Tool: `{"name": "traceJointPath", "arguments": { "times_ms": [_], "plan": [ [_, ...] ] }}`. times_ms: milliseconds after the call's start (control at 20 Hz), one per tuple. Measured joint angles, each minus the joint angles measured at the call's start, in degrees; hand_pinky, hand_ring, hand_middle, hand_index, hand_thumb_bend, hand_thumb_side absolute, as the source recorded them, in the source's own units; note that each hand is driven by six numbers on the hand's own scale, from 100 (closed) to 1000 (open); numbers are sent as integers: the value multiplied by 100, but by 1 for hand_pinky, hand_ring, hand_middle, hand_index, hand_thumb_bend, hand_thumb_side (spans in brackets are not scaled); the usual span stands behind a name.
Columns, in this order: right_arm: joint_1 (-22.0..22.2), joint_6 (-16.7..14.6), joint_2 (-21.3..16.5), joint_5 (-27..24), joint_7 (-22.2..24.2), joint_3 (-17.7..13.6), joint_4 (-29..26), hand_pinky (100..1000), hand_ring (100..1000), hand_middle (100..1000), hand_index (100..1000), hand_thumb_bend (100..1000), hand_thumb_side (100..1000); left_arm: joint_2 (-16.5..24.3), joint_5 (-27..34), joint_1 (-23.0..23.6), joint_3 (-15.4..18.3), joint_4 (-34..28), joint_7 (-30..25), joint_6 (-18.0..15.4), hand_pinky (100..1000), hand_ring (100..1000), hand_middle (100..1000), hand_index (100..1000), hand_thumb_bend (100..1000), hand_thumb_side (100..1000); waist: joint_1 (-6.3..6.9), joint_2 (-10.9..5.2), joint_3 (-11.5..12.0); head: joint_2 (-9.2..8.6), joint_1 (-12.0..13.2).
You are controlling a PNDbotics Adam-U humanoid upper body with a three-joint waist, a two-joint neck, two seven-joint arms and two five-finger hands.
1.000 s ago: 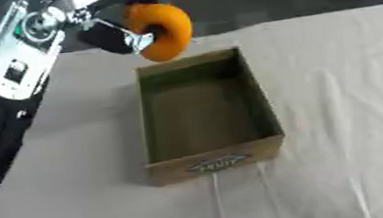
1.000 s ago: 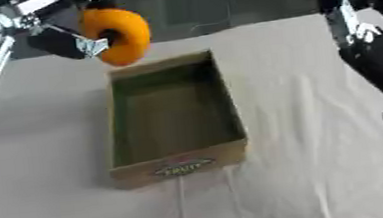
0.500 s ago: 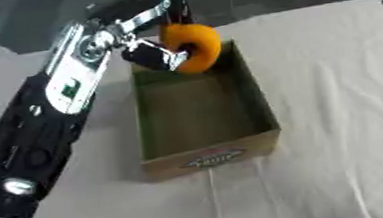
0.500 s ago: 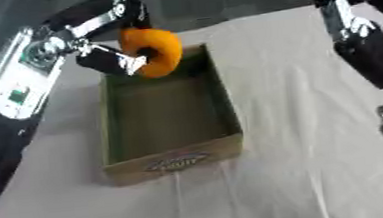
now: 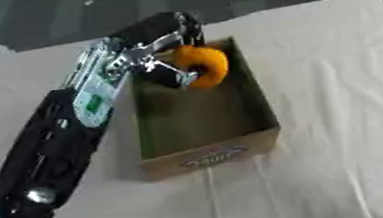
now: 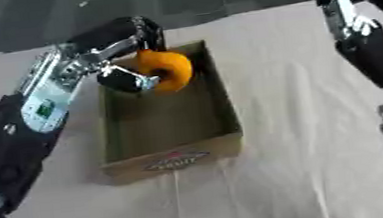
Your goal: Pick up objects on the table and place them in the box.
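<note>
An orange ring-shaped object [image 5: 201, 66] hangs over the far end of the open cardboard box [image 5: 262, 116], inside its rim. My left hand [image 5: 166, 69] is shut on it, fingers hooked through the ring's hole, and the arm reaches in from the lower left across the box's left wall. The box's floor looks bare where it shows. My right arm [image 6: 366, 44] stands along the right edge in the right eye view; its hand is in view at the top right.
The box stands on a pale cloth-covered table [image 5: 336, 117] with a printed label [image 5: 210, 156] on its near wall. A dark floor lies beyond the table's far edge.
My left hand has carried the orange ring from above the box's far left corner down and over the box's far end. The view has also shifted.
</note>
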Motion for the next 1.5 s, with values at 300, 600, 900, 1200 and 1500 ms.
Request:
{"name": "traceJointPath", "arguments": {
  "times_ms": [300, 600, 900, 1200, 1500],
  "plan": [
    [0, -5, 1, -1, -6, 0, 0, 536, 822, 545, 790, 387, 716, -69, -187, 77, -73, 237, -68, -177, 555, 596, 565, 554, 100, 100, 5, 0, -3, -6, 1],
    [1, -11, 1, -1, -14, -1, 0, 537, 822, 545, 790, 387, 716, -94, -170, 147, -106, 406, -287, -261, 590, 641, 611, 696, 100, 100, 3, 0, -3, -10, -6],
    [3, -11, 3, -1, -15, -1, 0, 536, 822, 545, 790, 388, 716, -94, -120, 161, -114, 416, -485, -313, 664, 743, 732, 887, 186, 100, -2, -1, 5, -45, -11],
    [13, -10, 41, -1, -15, -1, 0, 537, 821, 545, 790, 388, 716, -92, -108, 163, -114, 349, -528, -326, 689, 767, 768, 928, 241, 100, -4, -14, 16, -49, -16],
    [34, -4, 44, -1, -20, -1, 0, 537, 821, 546, 790, 388, 716, -76, -68, 176, -100, 107, -473, -290, 688, 764, 766, 917, 226, 100, -21, -46, 43, -49, -17]
  ]
}}
